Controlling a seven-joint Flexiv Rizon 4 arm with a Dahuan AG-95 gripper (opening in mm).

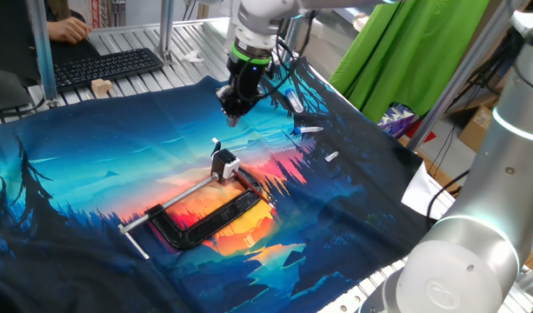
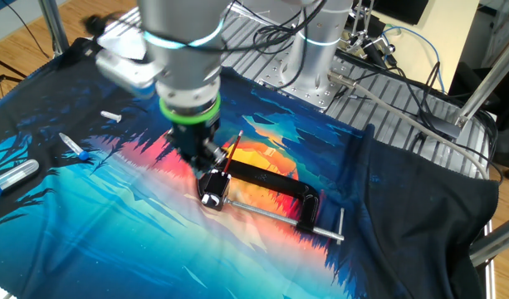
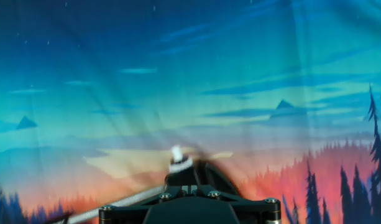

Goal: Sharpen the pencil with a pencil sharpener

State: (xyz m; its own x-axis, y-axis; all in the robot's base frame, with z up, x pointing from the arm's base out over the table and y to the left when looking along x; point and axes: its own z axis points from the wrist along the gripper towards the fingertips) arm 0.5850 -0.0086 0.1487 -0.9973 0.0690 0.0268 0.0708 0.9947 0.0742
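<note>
The fingers (image 1: 232,116) are closed on nothing; the pencil (image 2: 232,152), a thin reddish stick, slants up out of the sharpener in the other fixed view (one fixed view shows too little of it to mark). They hang pointing down over the sunset-print cloth (image 1: 92,174) that covers the bench, above and just beyond the pencil sharpener (image 1: 224,163), and apart from it.

The pencil sharpener, a small block with a white top and black body, sits pinched in the mouth of the black C-clamp (image 1: 209,223), whose silver screw rod (image 1: 166,207) runs away from it across the cloth. Blue-and-white pens (image 2: 74,148) lie well apart from the clamp.

Judging by this, the pencil is in the hole and the sharpener is fixed in place; turning the pencil remains.
</note>
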